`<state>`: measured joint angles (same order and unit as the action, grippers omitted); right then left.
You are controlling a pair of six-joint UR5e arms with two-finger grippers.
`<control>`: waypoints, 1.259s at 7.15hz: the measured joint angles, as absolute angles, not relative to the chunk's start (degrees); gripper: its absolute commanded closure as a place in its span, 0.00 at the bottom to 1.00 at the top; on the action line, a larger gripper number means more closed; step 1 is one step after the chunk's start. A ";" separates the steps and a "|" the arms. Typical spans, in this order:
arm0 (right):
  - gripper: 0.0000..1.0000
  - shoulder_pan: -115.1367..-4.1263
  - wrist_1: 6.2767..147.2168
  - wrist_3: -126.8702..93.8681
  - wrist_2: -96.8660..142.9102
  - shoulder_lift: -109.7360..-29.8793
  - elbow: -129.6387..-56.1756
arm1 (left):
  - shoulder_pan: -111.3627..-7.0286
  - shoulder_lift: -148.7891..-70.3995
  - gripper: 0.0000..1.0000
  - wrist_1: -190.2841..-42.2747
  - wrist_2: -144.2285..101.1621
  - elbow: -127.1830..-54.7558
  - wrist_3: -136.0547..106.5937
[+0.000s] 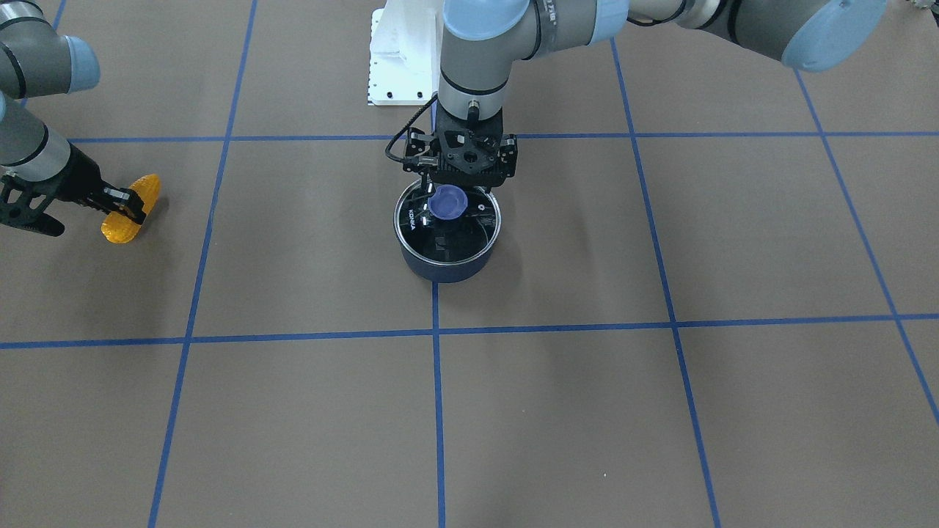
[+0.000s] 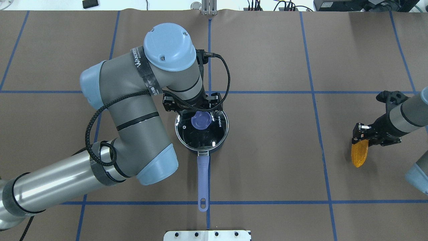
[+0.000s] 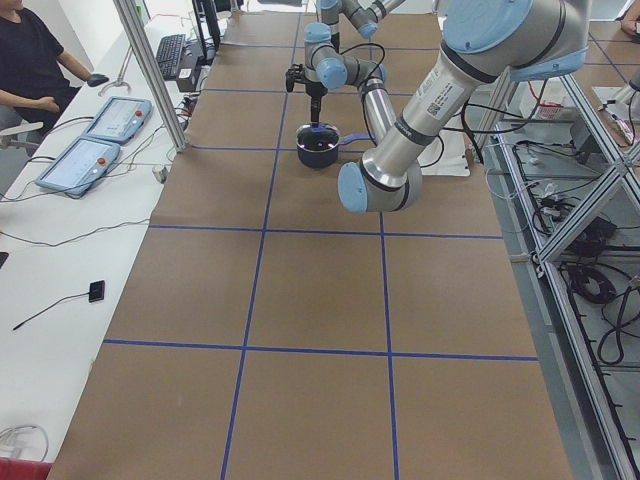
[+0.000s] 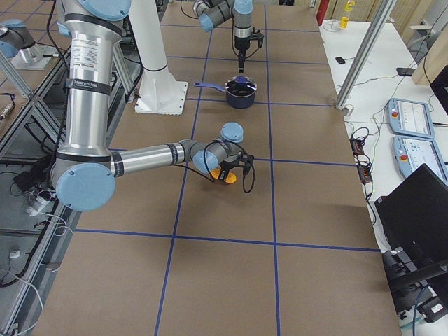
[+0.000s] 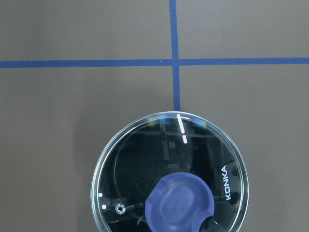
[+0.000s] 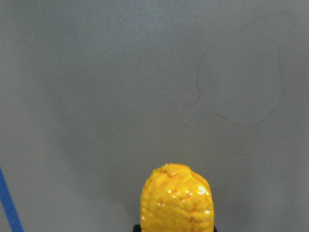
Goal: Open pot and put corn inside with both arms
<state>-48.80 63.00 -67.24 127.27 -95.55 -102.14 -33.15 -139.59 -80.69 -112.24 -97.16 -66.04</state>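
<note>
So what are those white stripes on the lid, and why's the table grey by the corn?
Left wrist view: the stripes are light glare on the glass lid. Right wrist view: the camera's colour turns the table grey behind the corn; the overhead view shows it brown.

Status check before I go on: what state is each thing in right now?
pot: upright, closed.
lid: seated on the pot.
corn: clamped in the right hand.
right hand: shut on the corn.
left hand: over the lid's knob; open.
</note>
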 measured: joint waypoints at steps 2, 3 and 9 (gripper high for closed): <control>0.54 -48.51 63.02 -67.18 127.34 -94.67 -102.16 | -33.14 -139.63 0.01 -81.65 -112.27 -96.17 -65.81; 0.54 -48.40 63.04 -67.16 127.35 -94.24 -102.14 | -33.14 -139.58 0.01 -81.76 -112.27 -95.90 -65.64; 0.55 -48.55 63.69 -67.04 127.45 -89.83 -102.31 | -31.66 -139.91 0.01 -86.30 -112.24 -91.73 -63.57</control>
